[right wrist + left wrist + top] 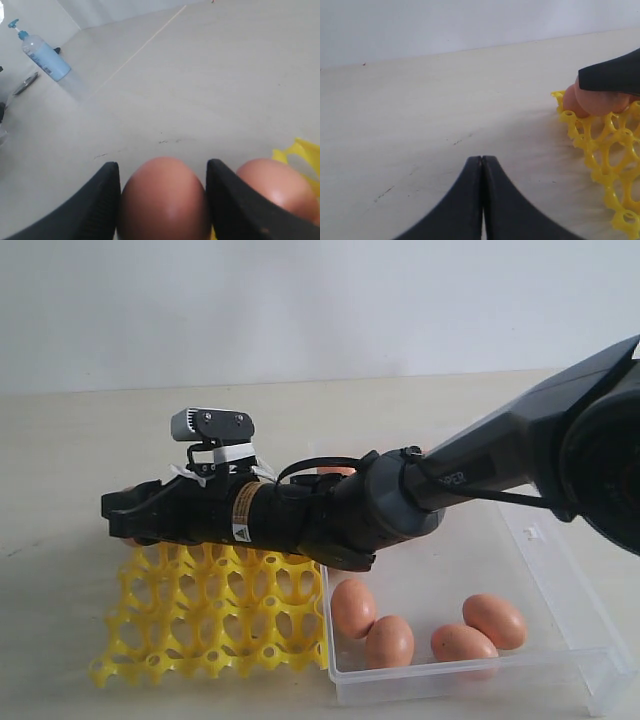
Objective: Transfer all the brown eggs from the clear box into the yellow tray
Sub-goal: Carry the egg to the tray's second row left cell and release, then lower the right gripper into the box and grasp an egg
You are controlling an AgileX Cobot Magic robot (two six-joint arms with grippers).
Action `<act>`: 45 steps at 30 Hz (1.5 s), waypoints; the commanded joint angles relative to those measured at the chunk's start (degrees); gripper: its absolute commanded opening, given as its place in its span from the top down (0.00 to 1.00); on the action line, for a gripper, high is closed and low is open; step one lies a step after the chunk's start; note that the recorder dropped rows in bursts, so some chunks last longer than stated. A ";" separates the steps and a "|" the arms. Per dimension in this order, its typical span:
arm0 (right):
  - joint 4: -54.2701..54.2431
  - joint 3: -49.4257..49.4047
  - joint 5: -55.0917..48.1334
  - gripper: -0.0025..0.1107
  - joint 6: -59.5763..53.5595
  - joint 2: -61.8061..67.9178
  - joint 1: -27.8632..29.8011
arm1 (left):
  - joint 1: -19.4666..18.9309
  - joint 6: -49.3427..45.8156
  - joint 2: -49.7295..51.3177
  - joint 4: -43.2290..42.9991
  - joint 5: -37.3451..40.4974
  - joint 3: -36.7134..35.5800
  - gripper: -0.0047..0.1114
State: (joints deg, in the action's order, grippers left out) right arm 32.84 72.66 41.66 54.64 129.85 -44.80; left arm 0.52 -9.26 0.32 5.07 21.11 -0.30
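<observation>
Brown egg [162, 205] pinched in my right gripper [162, 167] hangs at the yellow tray [200, 630] corner for seating; left gripper [481, 162] closed, empty.

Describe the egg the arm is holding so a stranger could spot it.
Start at the yellow tray beside the clear box and follow the black arm to the tray's far left corner. There the right gripper grips one brown egg. Unlike the second egg next to it, it sits between the two black fingers.
</observation>
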 commanded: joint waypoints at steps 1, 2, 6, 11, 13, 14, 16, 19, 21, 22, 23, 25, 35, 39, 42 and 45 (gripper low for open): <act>-1.23 0.41 -0.40 0.66 -0.06 0.10 -0.15 | 0.08 0.27 -0.32 0.21 -0.45 0.30 0.96; -1.23 0.41 -0.40 0.65 -0.06 0.10 -0.15 | 0.08 0.27 -0.32 0.21 -0.45 0.30 0.96; -2.97 0.41 -1.26 0.60 -0.06 0.10 -0.05 | 0.08 0.27 -0.32 0.21 -0.45 0.30 0.96; -3.18 0.41 -1.35 0.57 -0.06 0.10 -0.05 | 0.08 0.27 -0.32 0.21 -0.45 0.30 0.96; -3.28 0.41 -1.48 0.56 -0.06 0.10 -0.05 | 0.08 0.27 -0.32 0.21 -0.45 0.30 0.96; -3.28 0.41 -1.48 0.55 -0.06 0.10 -0.05 | 0.08 0.27 -0.32 0.21 -0.45 0.30 0.96; -3.28 0.41 -1.65 0.52 -0.06 0.10 -0.05 | 0.08 0.27 -0.32 0.21 -0.45 0.30 0.96; -3.28 0.41 -2.22 0.47 0.08 0.10 -0.05 | 0.08 0.27 -0.32 0.21 -0.45 0.30 0.96; -3.28 0.41 -2.31 0.45 0.59 0.10 -0.05 | 0.08 0.27 -0.32 0.21 -0.45 0.30 0.96; -3.28 0.41 -2.46 0.45 0.89 0.10 -0.05 | 0.08 0.27 -0.32 0.21 -0.45 0.30 0.96; -3.28 0.41 -2.47 0.45 0.89 0.10 -0.05 | 0.08 0.27 -0.32 0.21 -0.45 0.30 0.96; -2.70 0.41 -2.47 0.46 0.89 0.10 -0.05 | 0.08 0.27 -0.32 0.21 -0.45 0.30 0.96; 8.50 0.29 -29.44 0.93 3.57 -19.00 -0.05 | 0.08 0.27 -0.32 0.21 -0.45 0.30 0.96; 4.10 0.29 -58.07 0.98 -6.72 -29.29 1.19 | 0.08 0.27 -0.32 0.21 -0.45 0.30 0.96; -3.66 0.29 -75.72 0.98 -18.62 -32.85 3.61 | 0.08 0.27 -0.32 0.21 -0.45 0.30 0.96; -14.21 0.29 -84.37 0.98 -30.55 -33.51 6.47 | 0.08 0.27 -0.32 0.21 -0.45 0.30 0.96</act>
State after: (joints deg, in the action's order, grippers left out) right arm 28.25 72.89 -32.55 35.54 97.05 -40.55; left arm 0.52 -9.26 0.32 5.07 21.11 -0.30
